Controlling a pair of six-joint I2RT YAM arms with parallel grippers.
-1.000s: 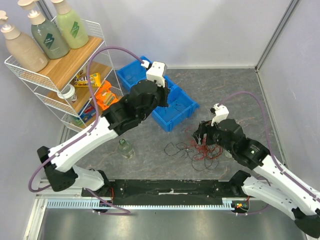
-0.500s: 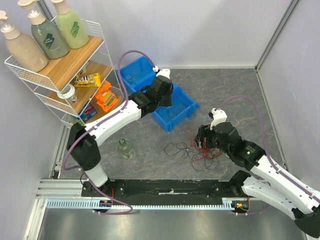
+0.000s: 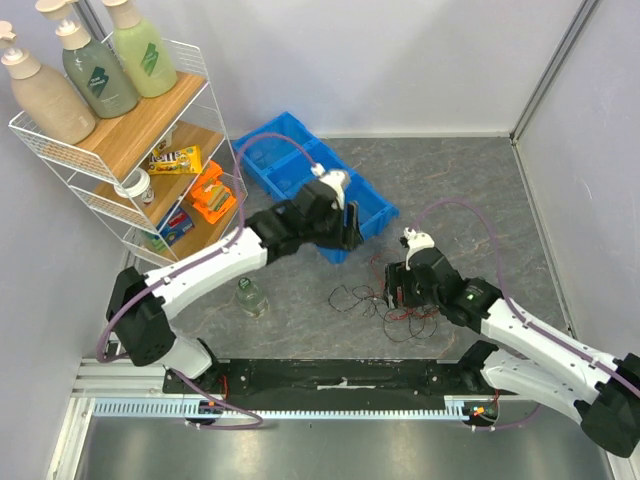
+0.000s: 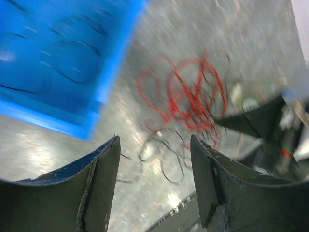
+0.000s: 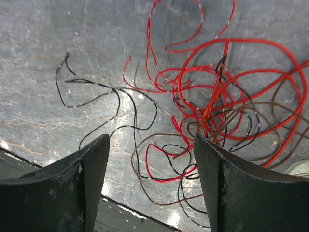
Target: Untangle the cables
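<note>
The cables [image 3: 385, 305] lie as a loose tangle of thin red, black and brown wire loops on the grey table, in front of the blue bin. My right gripper [image 3: 398, 290] hovers just over the tangle; its wrist view shows it open [image 5: 152, 137], with red loops [image 5: 217, 96] and a black strand [image 5: 106, 106] on the table below and nothing gripped. My left gripper [image 3: 350, 225] hangs at the bin's front corner. It is open [image 4: 154, 140] and empty, with the red wires [image 4: 188, 96] ahead of it and thin black loops [image 4: 159, 157] below.
One blue bin stands behind the tangle. A wire rack [image 3: 120, 130] with bottles and snacks fills the left side. A small clear jar [image 3: 250, 295] stands left of the cables. A black strip [image 3: 340, 375] runs along the table's near edge.
The left arm swung from over the blue bin down toward the cables, and its jaws went from shut to open. The right gripper moved lower over the tangle, still open.
</note>
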